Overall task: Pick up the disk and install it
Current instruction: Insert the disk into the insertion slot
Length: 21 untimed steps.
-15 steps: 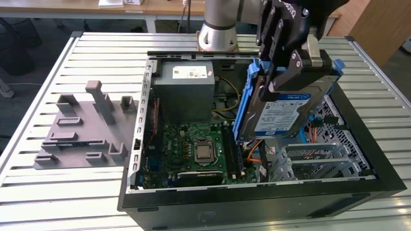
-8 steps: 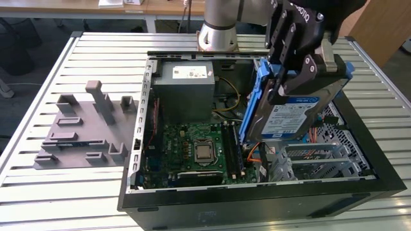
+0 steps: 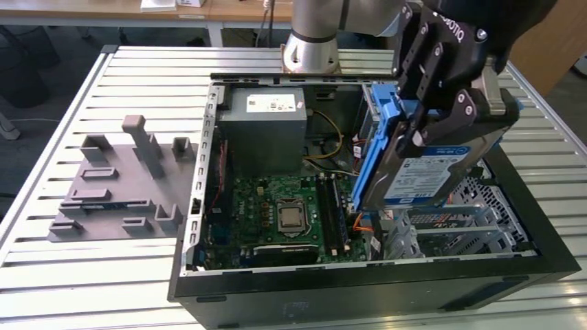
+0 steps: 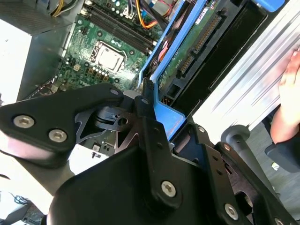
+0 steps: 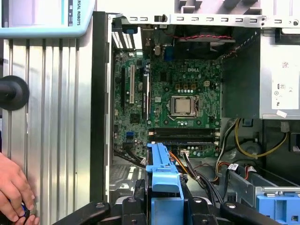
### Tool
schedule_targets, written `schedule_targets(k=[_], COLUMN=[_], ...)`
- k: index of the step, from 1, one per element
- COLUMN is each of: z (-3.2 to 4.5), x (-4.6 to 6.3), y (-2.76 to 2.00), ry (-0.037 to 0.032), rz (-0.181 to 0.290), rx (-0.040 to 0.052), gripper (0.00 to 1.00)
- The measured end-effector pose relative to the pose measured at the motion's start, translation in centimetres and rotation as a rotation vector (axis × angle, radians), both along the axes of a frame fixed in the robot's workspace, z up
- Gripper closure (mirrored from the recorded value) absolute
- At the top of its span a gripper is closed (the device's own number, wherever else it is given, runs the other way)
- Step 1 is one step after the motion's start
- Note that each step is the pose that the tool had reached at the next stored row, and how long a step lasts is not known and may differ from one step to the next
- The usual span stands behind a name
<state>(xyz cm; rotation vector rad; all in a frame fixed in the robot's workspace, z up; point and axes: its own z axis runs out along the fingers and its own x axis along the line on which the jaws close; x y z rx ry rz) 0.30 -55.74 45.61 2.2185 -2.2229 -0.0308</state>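
The disk (image 3: pixel 429 177), silver with a blue-and-white label and blue rails, hangs tilted on edge above the right side of the open computer case (image 3: pixel 367 285). My gripper (image 3: pixel 454 127) is shut on its upper end. In the second wrist view the disk's green circuit-board side (image 4: pixel 197 44) and a blue rail (image 4: pixel 165 117) run away from the black fingers (image 4: pixel 146 110). The first wrist view has the blue rail (image 5: pixel 164 173) sticking out between the fingers (image 5: pixel 139 199), above the motherboard (image 5: pixel 183 108) and the drive bay (image 5: pixel 274 201) with its blue latch.
A grey power supply box (image 3: pixel 266 127) sits at the back of the case, with loose cables (image 5: pixel 234 145) beside it. A grey plastic fixture (image 3: pixel 119 185) lies on the slatted table at the exterior view's left. A person's hand (image 5: pixel 14 187) rests on the table beside the case.
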Motion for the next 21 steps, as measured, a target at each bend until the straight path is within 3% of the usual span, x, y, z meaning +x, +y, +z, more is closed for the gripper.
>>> schedule_targets(k=[12,21], z=[-0.07,-0.16], x=[2.3,4.1], y=[-0.41,-0.43], ry=[0.0016,0.0017], rz=[0.0,0.0], rx=[-0.0001,-0.0001], gripper=[0.64,0.64])
